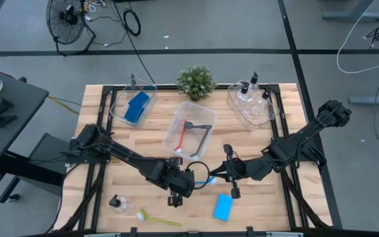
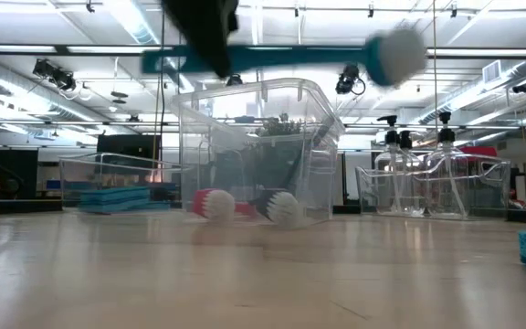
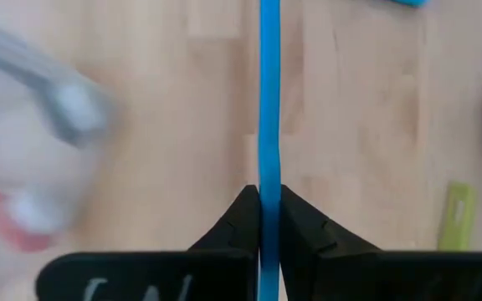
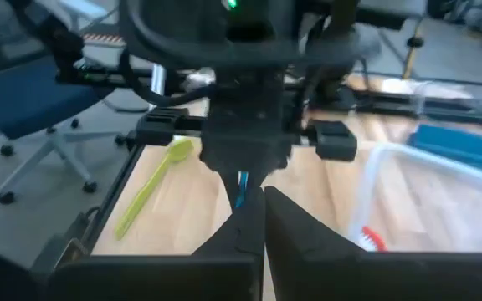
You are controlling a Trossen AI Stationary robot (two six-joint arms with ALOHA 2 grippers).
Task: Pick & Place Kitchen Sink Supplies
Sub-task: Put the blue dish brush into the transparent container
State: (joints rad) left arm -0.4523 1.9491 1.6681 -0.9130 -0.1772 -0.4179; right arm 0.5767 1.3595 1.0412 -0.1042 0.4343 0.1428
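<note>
Left hand (image 3: pixel 262 209) clamped on blue brush (image 3: pixel 269 92), lifted clear of tabletop (image 1: pixel 143 148) | right hand (image 4: pixel 253 205) pressed together, empty, facing it mid-table

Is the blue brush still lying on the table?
No: in the low view the blue brush hangs high above the table, clamped in the left gripper.

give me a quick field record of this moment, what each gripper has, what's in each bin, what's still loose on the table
left gripper: shut on blue brush, lifted off the table
right gripper: shut, empty, facing the left gripper
left bin: blue sponges
middle bin: red brush, dark-handled brush
right bin: pump bottles
loose: pump bottle, yellow-green brush, blue sponge
potted plant: behind middle bin
</note>
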